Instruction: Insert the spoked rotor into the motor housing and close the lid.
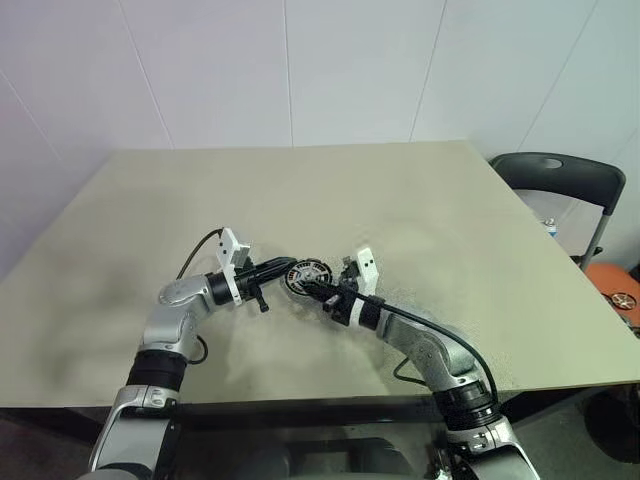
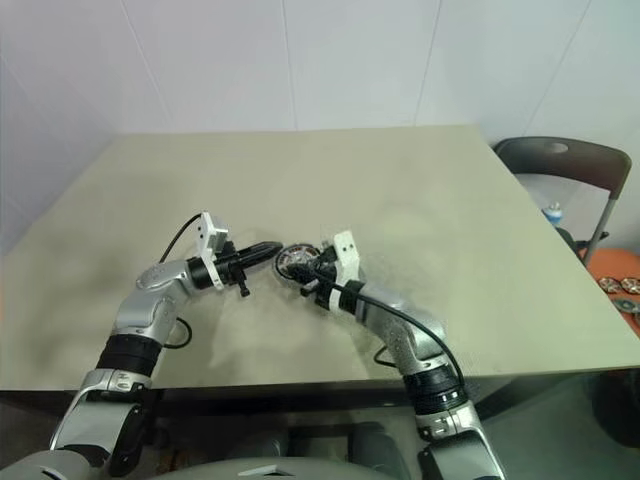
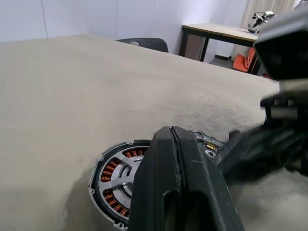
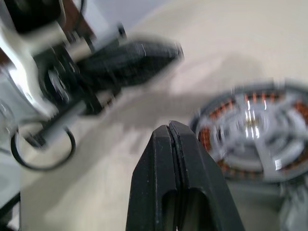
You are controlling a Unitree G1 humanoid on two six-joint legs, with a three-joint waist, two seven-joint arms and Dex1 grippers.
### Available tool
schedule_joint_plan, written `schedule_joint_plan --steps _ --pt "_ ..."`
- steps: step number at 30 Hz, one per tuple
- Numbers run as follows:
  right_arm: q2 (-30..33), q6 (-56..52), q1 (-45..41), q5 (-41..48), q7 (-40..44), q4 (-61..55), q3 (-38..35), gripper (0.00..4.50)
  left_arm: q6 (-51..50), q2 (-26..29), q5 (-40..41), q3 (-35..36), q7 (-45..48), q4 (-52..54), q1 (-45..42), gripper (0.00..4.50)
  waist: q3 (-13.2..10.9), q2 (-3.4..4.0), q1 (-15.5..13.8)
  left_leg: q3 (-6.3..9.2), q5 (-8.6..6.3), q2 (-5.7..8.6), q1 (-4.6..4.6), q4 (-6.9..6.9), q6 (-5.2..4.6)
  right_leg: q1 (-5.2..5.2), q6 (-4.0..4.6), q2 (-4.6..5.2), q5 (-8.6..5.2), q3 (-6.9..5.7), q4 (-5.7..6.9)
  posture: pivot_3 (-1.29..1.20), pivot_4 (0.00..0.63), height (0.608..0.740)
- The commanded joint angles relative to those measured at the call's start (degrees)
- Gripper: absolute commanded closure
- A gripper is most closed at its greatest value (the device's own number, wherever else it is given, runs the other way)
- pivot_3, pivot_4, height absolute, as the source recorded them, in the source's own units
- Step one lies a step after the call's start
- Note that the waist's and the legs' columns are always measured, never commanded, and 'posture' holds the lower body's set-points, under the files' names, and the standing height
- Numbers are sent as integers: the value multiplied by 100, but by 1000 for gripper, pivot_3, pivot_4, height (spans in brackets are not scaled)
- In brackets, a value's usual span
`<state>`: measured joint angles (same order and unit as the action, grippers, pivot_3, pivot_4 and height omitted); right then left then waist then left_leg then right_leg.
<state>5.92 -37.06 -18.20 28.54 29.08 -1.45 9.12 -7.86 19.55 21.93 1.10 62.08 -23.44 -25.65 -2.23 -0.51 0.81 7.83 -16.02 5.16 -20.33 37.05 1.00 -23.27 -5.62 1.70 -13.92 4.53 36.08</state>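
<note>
the beige table [image 1: 300, 190] carries the motor housing [image 1: 306, 274] near its front middle, with copper windings showing behind grey spokes. a dark chair [image 1: 560, 180] stands past the table's right side. the left pincer [image 1: 283, 268] is closed and empty, its tips at the housing's left edge. the right pincer [image 1: 318, 290] is closed too, holding nothing, just beside the housing's front right.

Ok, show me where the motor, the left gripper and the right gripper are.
Motor [image 3: 115, 175]: left wrist view, on the grey spoked face over the copper windings.
Left gripper [image 3: 177, 159]: left wrist view, on the seam between its shut fingers.
Right gripper [image 4: 169, 144]: right wrist view, at the tips of its shut fingers.
</note>
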Motion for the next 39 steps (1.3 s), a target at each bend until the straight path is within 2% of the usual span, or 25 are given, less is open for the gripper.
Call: schedule_joint_plan --steps 1,7,12,16,24,25,30,33,36,39 --pt "-200 466 -224 -298 -330 189 -175 4482 136 38 12 109 -21 5 -176 4500 0 0 -2 0 0 0 0 0 0 0 0 0 0 0 1 0 0 740" --pt "-89 1053 -633 -1762 -984 1296 447 4482 238 43 -18 132 -98 -74 -207 4500 0 1 -2 -1 1 2 0 0 2 -3 1 1 0 0 1 0 0 740" --pt "-147 1245 -913 -2343 -1077 1731 743 4482 357 42 -39 142 -168 -149 -251 4500 1 -1 14 0 4 1 5 -1 7 -2 4 -1 2 1 8 0 0 740" --pt "-159 1154 -947 -2449 -924 1805 780 4482 382 58 -39 141 -193 -175 -266 4500 1 -2 16 0 4 1 8 -1 8 1 4 -2 2 1 8 0 0 740" --pt "-547 1189 -868 -1453 -436 1280 -123 4482 349 125 30 123 -51 -107 -197 4500 0 0 33 0 4 1 1 -5 7 -7 4 -2 3 1 7 0 0 740" --pt "-577 1023 -814 -1127 -251 1081 -283 4482 332 157 67 122 42 -57 -162 4500 0 0 32 0 4 1 0 -6 7 -9 5 -2 3 1 7 0 0 740" --pt "-347 -380 -434 276 383 -21 -743 4482 252 360 129 100 444 103 -25 4500 0 1 22 2 4 1 -3 -7 7 -9 4 0 3 1 5 0 0 740" --pt "13 -1714 -146 1106 546 -580 -848 4482 244 483 57 43 606 127 58 4500 -1 1 -5 2 3 1 -2 -6 7 -6 5 1 2 0 4 0 0 740" --pt "264 -2498 122 1250 243 -699 -841 4482 288 513 -6 5 644 116 117 4500 -1 2 -8 3 3 1 -2 -5 7 -4 6 4 1 -1 4 0 0 740" --pt "352 -2758 312 1121 -106 -714 -818 4482 319 495 -26 4 618 91 127 4500 -1 2 -4 3 3 0 -2 -6 7 -6 5 7 1 -1 4 0 0 740"
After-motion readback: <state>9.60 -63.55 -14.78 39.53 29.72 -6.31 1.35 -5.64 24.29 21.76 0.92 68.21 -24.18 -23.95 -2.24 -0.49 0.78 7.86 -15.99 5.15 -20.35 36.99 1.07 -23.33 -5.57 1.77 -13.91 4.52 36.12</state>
